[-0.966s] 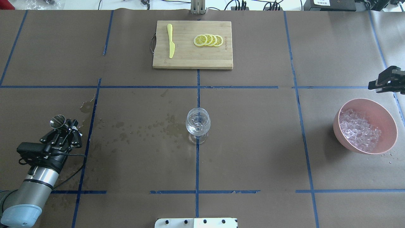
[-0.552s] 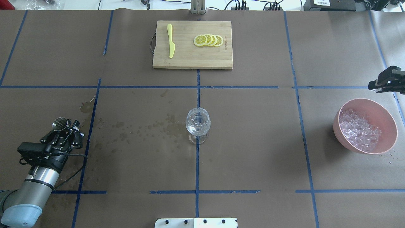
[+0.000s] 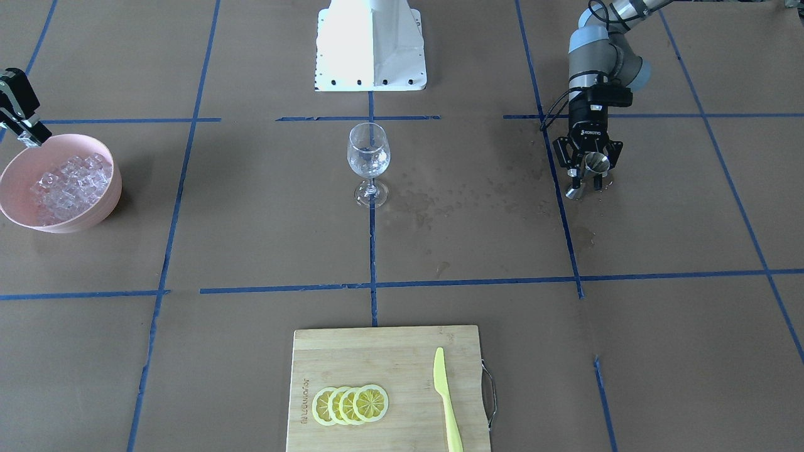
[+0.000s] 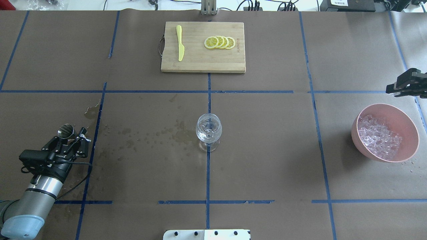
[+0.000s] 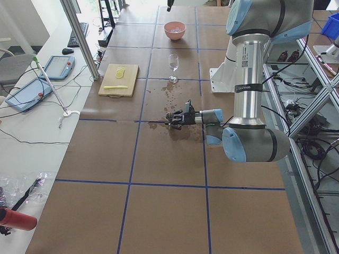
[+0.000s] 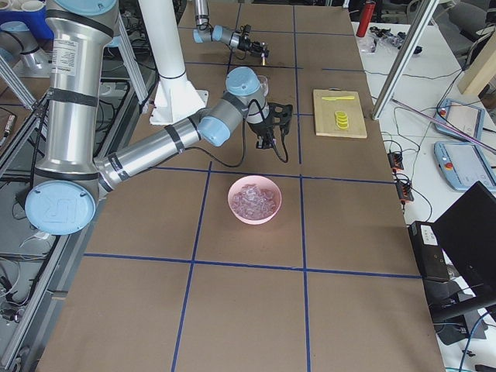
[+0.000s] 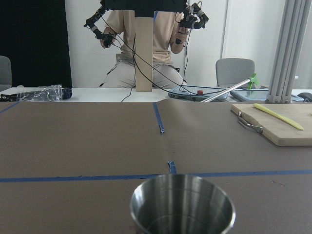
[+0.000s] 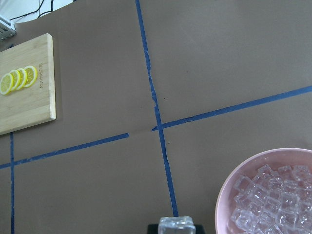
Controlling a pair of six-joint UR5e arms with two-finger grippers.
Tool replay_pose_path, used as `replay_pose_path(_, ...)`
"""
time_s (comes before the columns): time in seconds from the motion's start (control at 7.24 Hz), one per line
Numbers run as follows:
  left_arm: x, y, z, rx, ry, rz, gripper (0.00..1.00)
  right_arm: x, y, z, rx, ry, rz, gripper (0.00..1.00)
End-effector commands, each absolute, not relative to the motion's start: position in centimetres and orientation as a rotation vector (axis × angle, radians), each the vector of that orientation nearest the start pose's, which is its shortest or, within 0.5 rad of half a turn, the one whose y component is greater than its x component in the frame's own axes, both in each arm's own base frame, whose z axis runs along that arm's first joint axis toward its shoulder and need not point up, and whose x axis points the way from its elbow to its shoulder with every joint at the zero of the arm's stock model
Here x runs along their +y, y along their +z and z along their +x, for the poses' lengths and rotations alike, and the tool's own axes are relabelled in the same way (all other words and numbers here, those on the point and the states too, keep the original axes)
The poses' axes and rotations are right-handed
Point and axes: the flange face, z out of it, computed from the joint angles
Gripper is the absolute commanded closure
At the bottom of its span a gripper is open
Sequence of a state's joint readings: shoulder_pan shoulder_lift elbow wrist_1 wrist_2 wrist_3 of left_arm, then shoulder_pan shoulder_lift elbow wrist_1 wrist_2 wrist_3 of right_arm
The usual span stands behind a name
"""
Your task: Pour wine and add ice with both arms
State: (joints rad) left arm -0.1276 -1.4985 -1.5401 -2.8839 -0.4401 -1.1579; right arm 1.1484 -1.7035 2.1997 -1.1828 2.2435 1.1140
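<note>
Your left gripper (image 3: 591, 179) is low over the table at the robot's left, its fingers opening around the steel jigger (image 4: 65, 131) at the waist. The jigger is tilted, its open cup facing up. The left wrist view shows only bare steel wall inside the cup, so you cannot tell whether the wine is in it. Wet spots (image 4: 156, 134) mark the paper between the jigger and the stemmed glass (image 4: 208, 128), which stands upright on the centre tape line, well apart from both arms.

Your right gripper (image 4: 392, 90) is near the far rim of the pink bowl (image 4: 407, 117), not touching it. Its wrist view shows the fingers pressed on one ice cube (image 8: 176, 225). The ice (image 4: 380, 137) lies heaped inside the bowl.
</note>
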Motion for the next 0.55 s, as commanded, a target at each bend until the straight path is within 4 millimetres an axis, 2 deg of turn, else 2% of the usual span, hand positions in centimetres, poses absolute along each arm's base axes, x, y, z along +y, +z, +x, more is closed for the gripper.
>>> replay_pose_path(0.0, -27.6, 54.9, 40.6, 0.784, -0.411, 1.179, 0.00, -40.7, 35.9, -10.7, -1.070, 0.307, 0.173, 1.00)
replay_pose_path(0.28, -27.5, 54.1, 40.7, 0.828, -0.360, 1.125, 0.00, -40.8, 35.6, -10.9, -1.078, 0.299, 0.173, 1.00)
replay_pose_path(0.41, -27.5, 54.5, 39.9, 0.817, -0.339, 1.120, 0.00, -41.1, 34.9, -11.0, -1.089, 0.292, 0.183, 1.00)
